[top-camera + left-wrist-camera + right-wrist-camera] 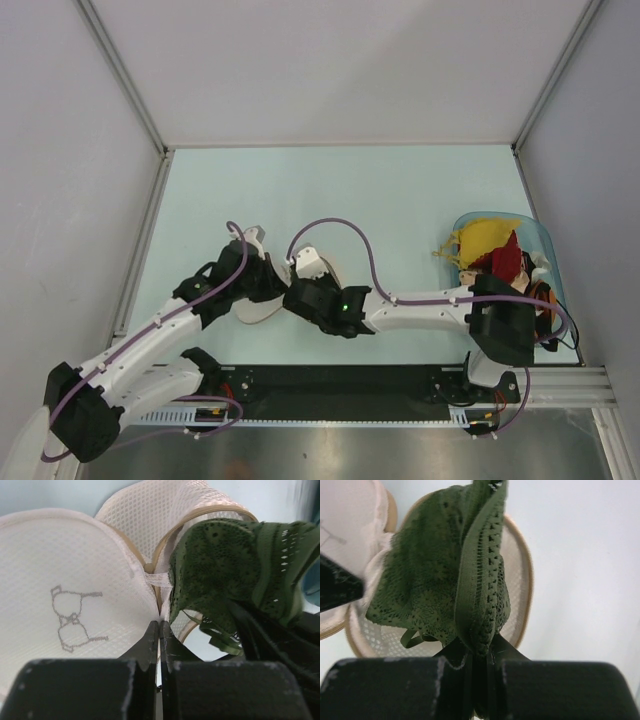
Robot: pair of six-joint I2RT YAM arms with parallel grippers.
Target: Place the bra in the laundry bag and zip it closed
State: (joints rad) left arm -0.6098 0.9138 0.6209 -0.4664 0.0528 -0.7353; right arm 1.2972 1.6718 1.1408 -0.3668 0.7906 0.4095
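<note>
The cream-white mesh laundry bag [75, 575] lies open in two round halves. In the top view it [322, 266] shows in parts around both wrists. My left gripper [160, 626] is shut on the bag's fabric edge at the hinge between the halves. My right gripper [480, 647] is shut on the dark olive-green bra [440, 570]. It holds the bra bunched over the open right half of the bag [520, 580]. The bra [225, 565] also shows in the left wrist view. In the top view the bra is hidden under the left gripper [268, 282] and right gripper [298, 290].
A translucent blue tub [543, 250] stands at the table's right edge, holding yellow [480, 238], red [505, 258] and orange garments. White walls close the table on three sides. Both arms meet at the table's middle front.
</note>
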